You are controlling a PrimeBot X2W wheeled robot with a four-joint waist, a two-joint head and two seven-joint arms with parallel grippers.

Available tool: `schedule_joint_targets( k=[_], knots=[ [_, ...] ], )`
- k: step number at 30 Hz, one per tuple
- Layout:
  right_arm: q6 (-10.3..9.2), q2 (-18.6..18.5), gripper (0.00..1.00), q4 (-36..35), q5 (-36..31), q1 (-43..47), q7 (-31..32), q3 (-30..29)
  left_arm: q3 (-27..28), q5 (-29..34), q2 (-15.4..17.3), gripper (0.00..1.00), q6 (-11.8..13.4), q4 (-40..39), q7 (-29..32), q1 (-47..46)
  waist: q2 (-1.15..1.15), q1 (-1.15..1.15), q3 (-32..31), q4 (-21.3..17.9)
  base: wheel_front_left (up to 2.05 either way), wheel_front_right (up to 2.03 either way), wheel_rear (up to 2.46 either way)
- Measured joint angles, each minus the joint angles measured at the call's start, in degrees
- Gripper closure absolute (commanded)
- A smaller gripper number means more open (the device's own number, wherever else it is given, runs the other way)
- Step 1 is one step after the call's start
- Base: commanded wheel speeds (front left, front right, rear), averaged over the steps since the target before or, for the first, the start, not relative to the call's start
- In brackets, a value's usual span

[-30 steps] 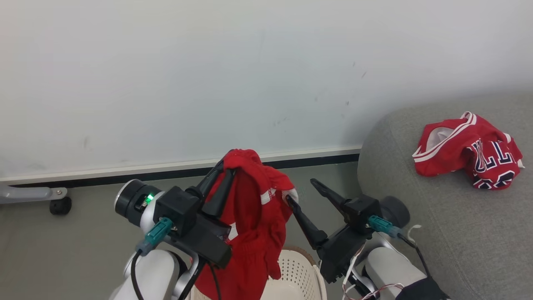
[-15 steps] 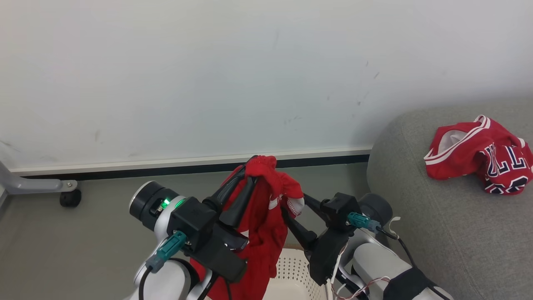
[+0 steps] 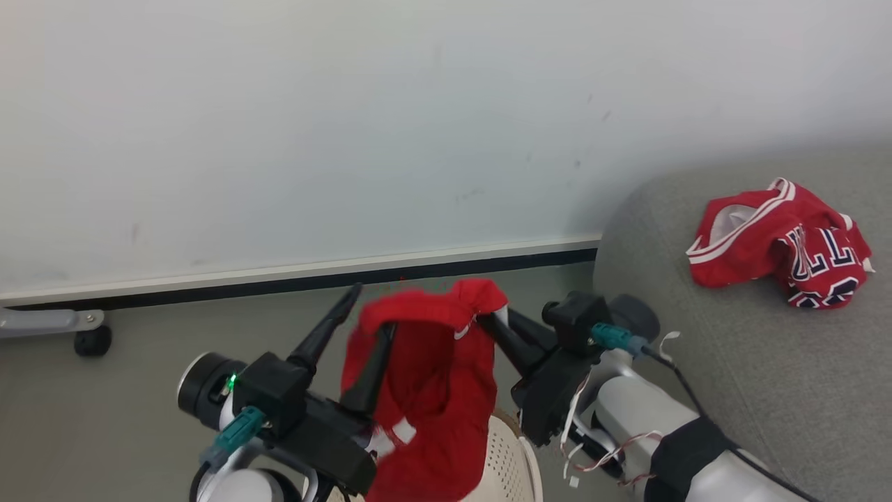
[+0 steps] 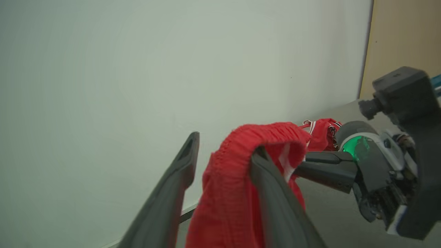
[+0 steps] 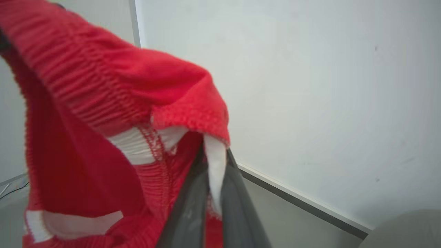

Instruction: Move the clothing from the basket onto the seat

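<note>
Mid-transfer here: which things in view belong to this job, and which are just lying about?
Job:
- hanging red garment, pinched by the right tool, draped over one finger of the open left tool
- lettered red jersey, lying on the seat
- basket

Lying about:
- caster wheel on a grey frame leg
- baseboard

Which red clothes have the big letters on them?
The red garment lying on the grey seat: navy-and-white letters show on it. The other red garment, hanging between the left gripper and right gripper, shows only white trim.
</note>
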Motion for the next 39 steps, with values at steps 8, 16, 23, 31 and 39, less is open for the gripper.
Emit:
schedule_joint_targets(
  k=[8,16,23,31,39],
  knots=[
    [0.0,-3.67,1.0,-2.54,1.89,-2.33,-0.01,-1.98,1.0,-2.12,-0.75,0.0,1.23,0.45,-2.11,4.64,0.0,0.0,0.18,-3.52,0.0,0.0,0.0],
    [0.0,-7.43,1.0,-5.13,2.3,-2.74,-0.01,-4.83,-1.09,-2.52,-2.25,0.0,1.2,1.52,-3.92,8.55,0.0,0.0,0.23,-7.95,0.0,0.0,0.0],
    [-0.09,-11.59,1.0,-7.94,2.0,-2.73,-0.01,-6.67,-3.01,-2.5,-2.87,0.0,1.14,1.88,-5.42,9.4,0.0,0.0,0.27,-12.44,0.0,0.0,0.0],
    [-1.41,-15.34,1.0,-12.44,1.1,-2.57,-0.01,-8.14,-5.84,-1.75,-3.43,0.0,0.62,2.61,-6.41,10.09,0.0,0.0,0.57,-17.87,0.0,0.0,0.0],
    [-2.11,-16.69,1.0,-16.04,0.64,-2.56,-0.01,-8.73,-6.9,-1.08,-3.65,0.0,0.22,3.45,-7.15,10.07,0.0,0.0,1.31,-23.26,0.0,0.0,0.0]
  ],
)
